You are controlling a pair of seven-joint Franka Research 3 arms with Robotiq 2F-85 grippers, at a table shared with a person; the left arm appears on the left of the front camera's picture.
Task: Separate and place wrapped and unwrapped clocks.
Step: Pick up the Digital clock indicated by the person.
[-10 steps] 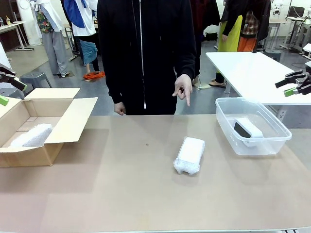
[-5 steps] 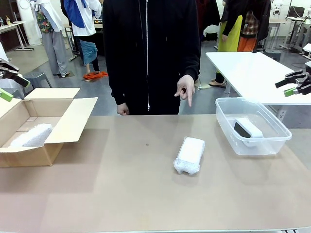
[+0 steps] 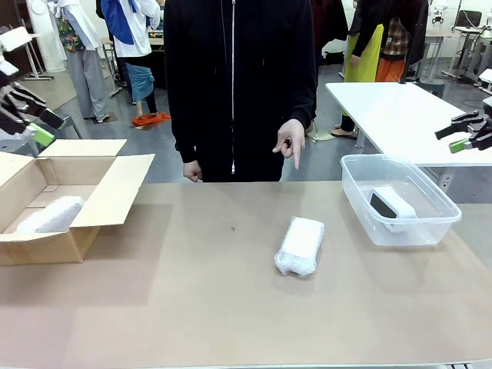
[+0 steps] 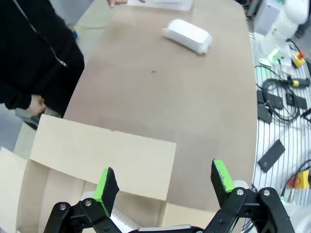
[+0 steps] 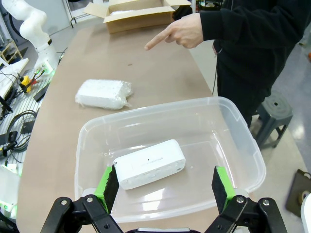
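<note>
From the front, one wrapped clock (image 3: 300, 246) lies loose on the counter (image 3: 192, 307), a little right of the middle. Its long axis runs roughly from the robot's side toward the person, with the far end tipped slightly right. A second wrapped clock (image 3: 50, 215) is in the cardboard box (image 3: 115, 188) at the left. The bare clock (image 3: 392, 206) sits in the clear tub (image 3: 438, 231) at the right. The person's hand (image 3: 290, 142) points down toward the loose bundle. The left jaws hang high over the box's far corner and the right jaws are off the counter's right edge. Both are spread and hold nothing.

In the left wrist view, the left jaws stand wide apart above the box flap. The loose bundle lies well beyond them across bare counter.

In the right wrist view, the right jaws are spread above the tub, with the bare clock ahead and below. The loose bundle lies just past the tub's far wall, broadside on to the jaws.

The right arm is judged nearer to the bundle, though the box that likely receives it is on the left.
</note>
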